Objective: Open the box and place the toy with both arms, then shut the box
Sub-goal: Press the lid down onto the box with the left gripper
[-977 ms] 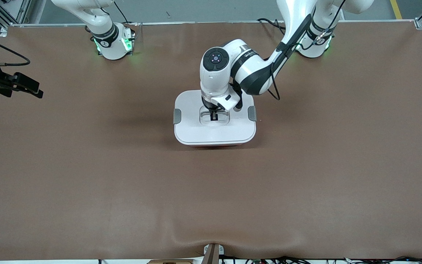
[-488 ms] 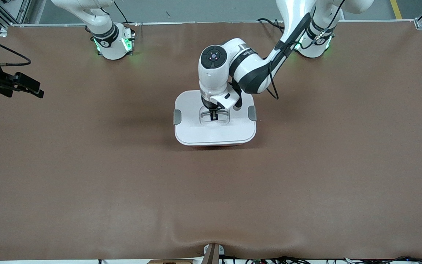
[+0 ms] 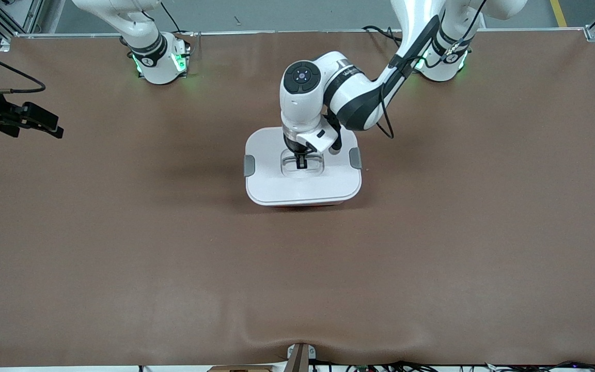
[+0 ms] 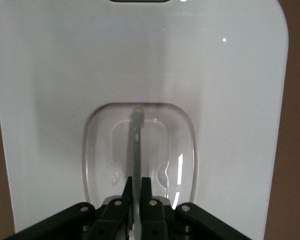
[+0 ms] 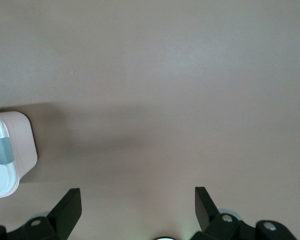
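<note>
Left arm clamps the box's handle as the lid stays down

Across the last second almost nothing moves: the box [image 3: 302, 168] sits where it was on the brown table [image 3: 122, 258], its white lid [image 3: 277, 181] flat and its grey side clips [image 3: 249, 164] unchanged, while only the left arm's elbow above it shifts a little. The left gripper [image 3: 301, 164] stays directly over the lid's middle, its fingers [image 4: 146, 192] clenched on the thin clear handle [image 4: 136, 150] standing in the recess beneath them. That suggests the grasp is settled and a lift, if opening is the step in hand, has not begun. The right gripper [image 5: 138, 197] waits with jaws spread wide over bare table toward its own end, the box's pink-tinted corner well off to one side of it. The toy is not in view.
</note>
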Available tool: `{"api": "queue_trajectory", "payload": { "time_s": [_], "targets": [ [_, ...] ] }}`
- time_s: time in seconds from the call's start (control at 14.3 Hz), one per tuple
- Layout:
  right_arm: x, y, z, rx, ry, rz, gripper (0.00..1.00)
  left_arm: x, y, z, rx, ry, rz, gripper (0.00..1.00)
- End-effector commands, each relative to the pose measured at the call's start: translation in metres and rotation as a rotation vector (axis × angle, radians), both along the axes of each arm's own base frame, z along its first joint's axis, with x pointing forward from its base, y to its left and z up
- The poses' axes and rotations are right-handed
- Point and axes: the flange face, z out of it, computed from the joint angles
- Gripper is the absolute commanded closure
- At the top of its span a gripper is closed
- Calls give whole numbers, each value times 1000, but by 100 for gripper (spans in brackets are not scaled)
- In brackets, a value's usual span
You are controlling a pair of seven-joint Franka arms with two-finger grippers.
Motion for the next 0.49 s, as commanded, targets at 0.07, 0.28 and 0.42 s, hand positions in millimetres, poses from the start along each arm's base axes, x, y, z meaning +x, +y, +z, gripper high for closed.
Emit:
{"api": "queue_trajectory", "payload": {
  "time_s": [0.07, 0.28, 0.42],
  "targets": [
    [-2, 0, 4, -10, 2, 8, 0, -11, 4, 8, 24, -17, 15, 100],
    [-2, 0, 4, -10, 2, 6, 0, -10, 5, 0, 43, -28, 4, 100],
    [-2, -3, 5, -12, 1, 2, 0, -11, 5, -1, 43, -33, 2, 100]
  ]
}}
